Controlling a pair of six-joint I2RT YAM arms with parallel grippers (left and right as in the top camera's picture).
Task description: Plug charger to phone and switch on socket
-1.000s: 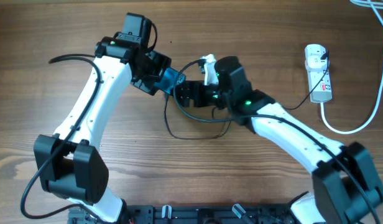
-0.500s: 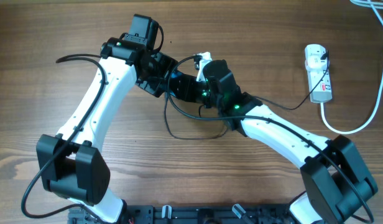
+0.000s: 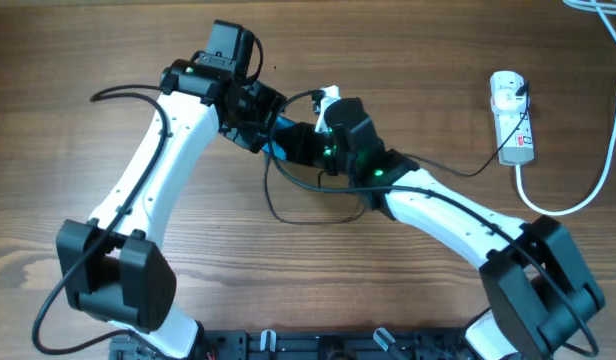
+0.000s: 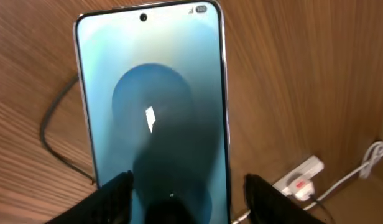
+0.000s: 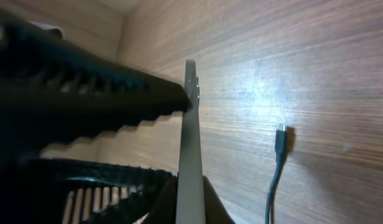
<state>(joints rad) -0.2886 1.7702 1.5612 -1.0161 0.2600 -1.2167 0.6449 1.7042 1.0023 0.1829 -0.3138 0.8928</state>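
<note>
The phone (image 4: 151, 99), turquoise screen lit, is held up above the table, and only a blue sliver of it (image 3: 279, 146) shows from overhead. My left gripper (image 4: 190, 180) spans its width, one black finger (image 4: 114, 199) at each long edge, and is shut on it. Seen edge-on in the right wrist view, the phone (image 5: 191, 137) is pinched across its thickness by my shut right gripper (image 5: 191, 186). The two grippers (image 3: 258, 120) (image 3: 302, 146) meet at the phone. The charger's black cable (image 3: 288, 208) loops on the wood, its plug tip (image 5: 281, 138) lying free. The socket (image 3: 513, 118) lies far right.
A white lead (image 3: 578, 200) curves from the socket toward the right table edge and up to the back corner. In the left wrist view the socket (image 4: 300, 180) and that lead (image 4: 373, 155) show beyond the phone. Bare wood surrounds both arms.
My right gripper has moved left to the phone and shut on its end. The left arm shifted slightly up and right early on, still holding the phone.
</note>
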